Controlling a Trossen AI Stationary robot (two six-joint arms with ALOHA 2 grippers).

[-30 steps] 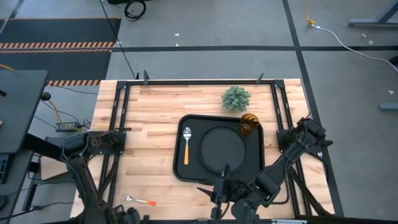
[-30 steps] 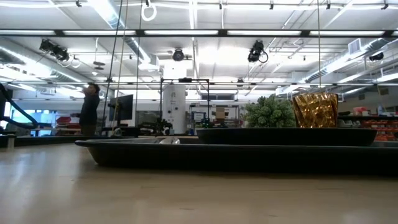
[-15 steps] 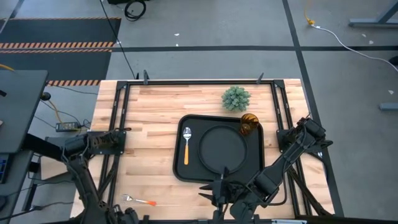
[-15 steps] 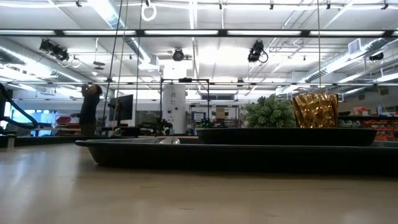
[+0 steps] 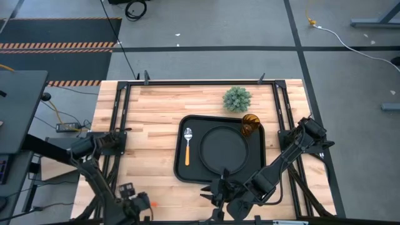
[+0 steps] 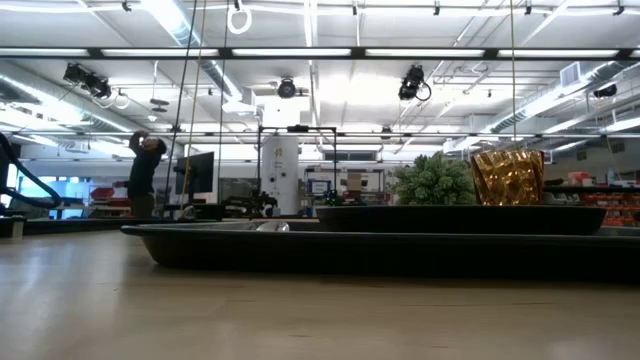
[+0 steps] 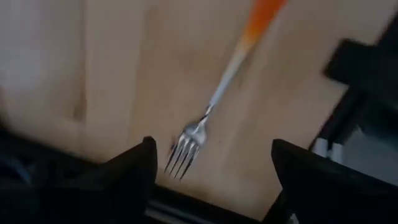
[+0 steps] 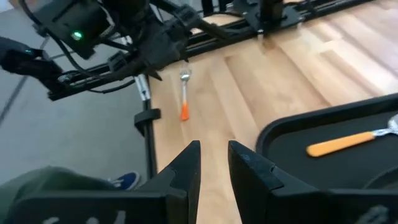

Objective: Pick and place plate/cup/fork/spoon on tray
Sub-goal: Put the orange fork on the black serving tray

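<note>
Fork (image 7: 211,112), silver tines and orange handle, lies flat on the bare wooden table (image 5: 150,125), at the lower left of the high view, where the left gripper (image 5: 134,206) mostly covers it. In the left wrist view the tines point toward the camera between the two dark fingers (image 7: 134,168), which stand wide apart on either side and touch nothing; the handle runs away to the upper right of that frame. The right wrist view shows the same fork (image 8: 184,93) in the upper middle of the frame, just beside the left arm's dark gripper.

Black rectangular tray (image 5: 181,172) sits at the middle right of the high view. On it the round black plate (image 5: 224,149) fills the centre, an orange-handled spoon (image 5: 187,145) lies along the tray's left side, and the amber cup (image 5: 250,124) stands in its upper right corner. A fuzzy green plant ball (image 5: 237,99) rests on the wood just above the tray.

Right gripper (image 5: 219,192) hangs at the tray's lower edge in the bottom centre of the high view, its fingers (image 8: 186,165) drawn to a narrow gap with nothing between them.

At the left of the low view, a person (image 6: 143,175) stands far back in the room.
</note>
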